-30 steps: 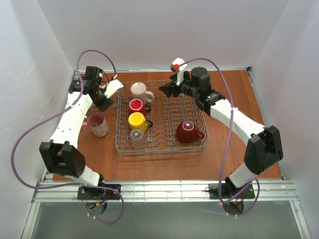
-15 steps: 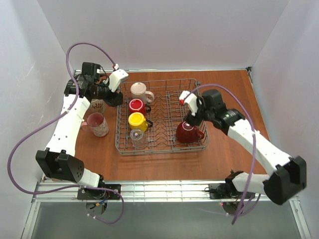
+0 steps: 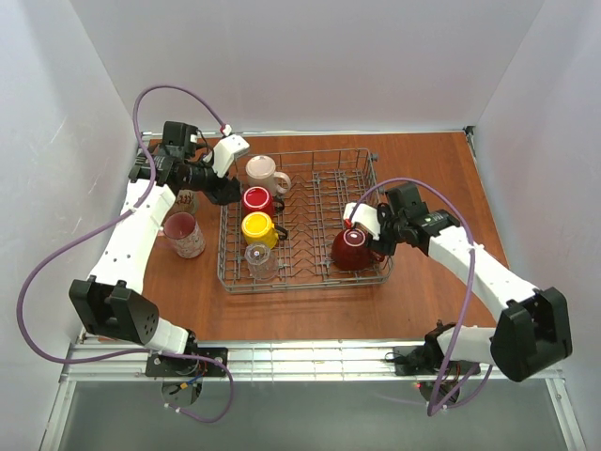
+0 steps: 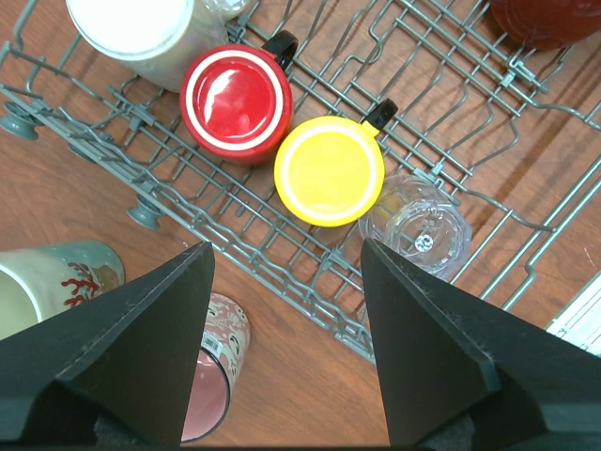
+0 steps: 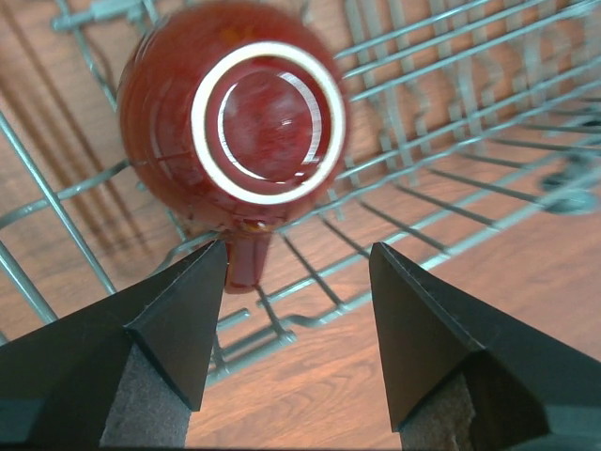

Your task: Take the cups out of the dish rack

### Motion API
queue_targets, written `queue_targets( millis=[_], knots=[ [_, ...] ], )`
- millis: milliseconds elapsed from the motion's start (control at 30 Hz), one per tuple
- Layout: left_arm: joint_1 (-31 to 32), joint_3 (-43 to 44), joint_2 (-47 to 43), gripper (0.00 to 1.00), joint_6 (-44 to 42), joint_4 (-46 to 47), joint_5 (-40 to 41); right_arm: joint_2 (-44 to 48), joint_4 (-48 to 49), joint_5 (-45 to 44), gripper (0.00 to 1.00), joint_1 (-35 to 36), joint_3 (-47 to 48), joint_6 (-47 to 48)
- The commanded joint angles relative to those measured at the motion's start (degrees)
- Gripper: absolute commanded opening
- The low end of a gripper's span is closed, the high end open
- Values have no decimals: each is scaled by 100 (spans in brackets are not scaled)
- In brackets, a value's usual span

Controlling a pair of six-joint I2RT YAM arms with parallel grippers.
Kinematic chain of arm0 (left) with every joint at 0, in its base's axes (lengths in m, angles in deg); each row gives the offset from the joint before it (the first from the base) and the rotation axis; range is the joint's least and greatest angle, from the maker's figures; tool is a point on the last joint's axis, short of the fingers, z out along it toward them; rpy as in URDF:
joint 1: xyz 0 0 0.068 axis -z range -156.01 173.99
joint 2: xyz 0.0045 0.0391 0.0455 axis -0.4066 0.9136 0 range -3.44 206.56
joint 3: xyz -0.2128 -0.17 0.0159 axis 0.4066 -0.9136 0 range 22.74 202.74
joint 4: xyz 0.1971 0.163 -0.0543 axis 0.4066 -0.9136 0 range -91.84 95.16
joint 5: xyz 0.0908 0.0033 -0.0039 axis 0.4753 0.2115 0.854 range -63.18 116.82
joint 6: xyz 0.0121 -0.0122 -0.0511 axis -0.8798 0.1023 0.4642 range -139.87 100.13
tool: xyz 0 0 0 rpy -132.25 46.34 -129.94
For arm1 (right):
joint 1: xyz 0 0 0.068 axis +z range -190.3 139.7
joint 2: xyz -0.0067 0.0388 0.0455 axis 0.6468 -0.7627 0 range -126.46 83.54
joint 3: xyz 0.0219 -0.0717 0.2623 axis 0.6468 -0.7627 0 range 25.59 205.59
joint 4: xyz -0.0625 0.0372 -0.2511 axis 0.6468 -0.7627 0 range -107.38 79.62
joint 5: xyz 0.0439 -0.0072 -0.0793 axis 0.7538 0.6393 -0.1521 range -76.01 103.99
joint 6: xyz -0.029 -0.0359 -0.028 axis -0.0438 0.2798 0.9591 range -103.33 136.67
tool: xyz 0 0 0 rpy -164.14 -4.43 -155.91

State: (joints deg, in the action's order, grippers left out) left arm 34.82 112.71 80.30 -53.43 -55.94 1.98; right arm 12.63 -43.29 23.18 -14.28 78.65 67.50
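The grey wire dish rack (image 3: pixel 306 284) holds a cream cup (image 3: pixel 262 172), a red cup (image 3: pixel 255 199), a yellow cup (image 3: pixel 257 227), a clear glass (image 3: pixel 261 261) and a dark red cup (image 3: pixel 352 249), all upside down. My right gripper (image 3: pixel 375 241) hovers open just over the dark red cup (image 5: pixel 254 113); its handle (image 5: pixel 246 265) lies beside the left finger, and nothing is between the jaws. My left gripper (image 3: pixel 217 188) is open above the rack's left rim, near the red cup (image 4: pixel 235 99) and yellow cup (image 4: pixel 329 171).
On the table left of the rack stand a pink patterned cup (image 3: pixel 184 235) and a beige cup (image 4: pixel 56 282) with a coral print, partly hidden under the left arm in the top view. White walls enclose the table on three sides.
My right arm swung from the rack's back edge down to the dark red cup at the front right, and its jaws narrowed. My left gripper shifted slightly right toward the rack.
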Motion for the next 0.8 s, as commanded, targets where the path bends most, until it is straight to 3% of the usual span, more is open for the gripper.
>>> queue_targets(
  millis=[0, 767],
  knots=[
    [24, -94, -350, 60, -107, 72, -56, -151, -260, 126, 58, -36, 258, 252],
    [33, -173, -324, 60, -142, 213, -126, -1135, -216, -102, 55, -141, 232, 445]
  ],
)
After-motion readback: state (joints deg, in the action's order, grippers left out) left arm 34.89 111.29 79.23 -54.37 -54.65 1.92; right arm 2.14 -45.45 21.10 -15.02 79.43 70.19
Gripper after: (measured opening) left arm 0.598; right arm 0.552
